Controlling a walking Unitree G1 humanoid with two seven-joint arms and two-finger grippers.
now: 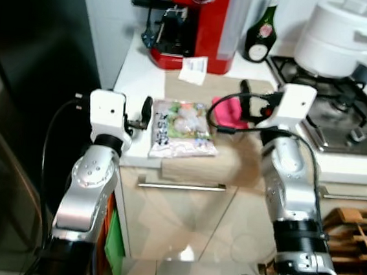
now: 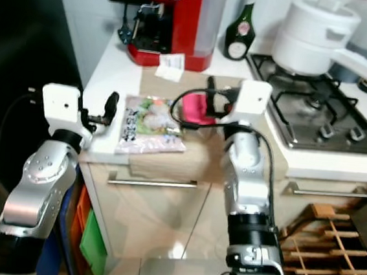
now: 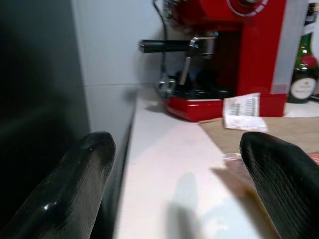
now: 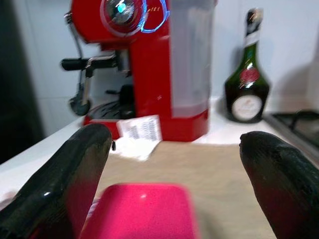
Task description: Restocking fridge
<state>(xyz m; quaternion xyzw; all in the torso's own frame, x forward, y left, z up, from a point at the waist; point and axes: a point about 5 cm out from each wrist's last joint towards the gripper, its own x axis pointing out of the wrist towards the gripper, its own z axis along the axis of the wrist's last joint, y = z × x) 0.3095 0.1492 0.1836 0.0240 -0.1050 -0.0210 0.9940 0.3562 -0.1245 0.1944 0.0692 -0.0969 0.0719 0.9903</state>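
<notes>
A clear packet of white food with a green label (image 1: 181,127) lies on a wooden board (image 1: 233,163) at the counter's front edge. My left gripper (image 1: 145,114) hovers just left of the packet over the white counter, open, with nothing between its fingers (image 3: 84,174). A pink container (image 1: 230,113) sits on the board to the right of the packet. My right gripper (image 1: 245,101) is open right behind that pink container (image 4: 142,211), its fingers (image 4: 75,174) spread on either side of it. The dark fridge (image 1: 25,96) stands at the left.
A red coffee machine (image 1: 194,21) with a paper slip (image 1: 193,69) in front stands at the counter's back, a green bottle (image 1: 262,28) beside it. A white pot (image 1: 343,36) sits on the gas hob (image 1: 342,110) to the right. Below are a drawer handle (image 1: 182,185) and a wooden rack (image 1: 355,245).
</notes>
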